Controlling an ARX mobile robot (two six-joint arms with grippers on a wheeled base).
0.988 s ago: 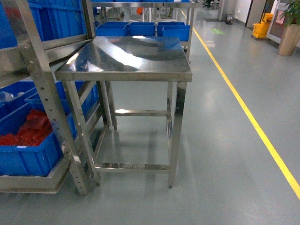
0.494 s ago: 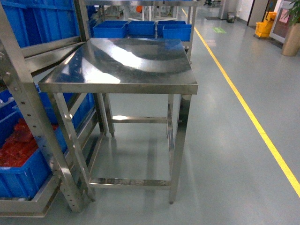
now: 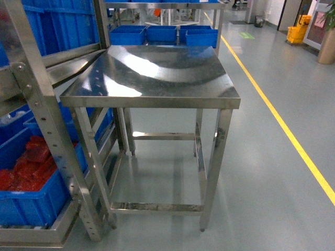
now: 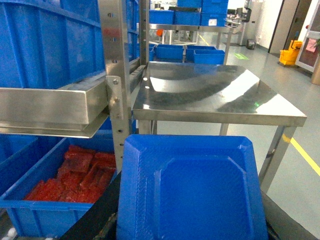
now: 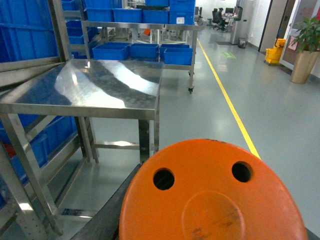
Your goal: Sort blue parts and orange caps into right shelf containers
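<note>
Head view: steel bench [image 3: 157, 78] stands beside a shelf [image 3: 42, 130]; a crate [image 3: 31, 193] of red pieces [image 3: 26, 167] sits low on the shelf, more crates [image 3: 162, 34] behind the bench. No end effector in sight here.

Left wrist view: blue part [image 4: 190, 190] fills the foreground, bench beyond; left end effector hidden, its state untellable.

Right wrist view: orange cap [image 5: 215, 195] with two holes close up; right end effector likewise untellable. Yellow line [image 5: 227, 100] on the floor.
</note>
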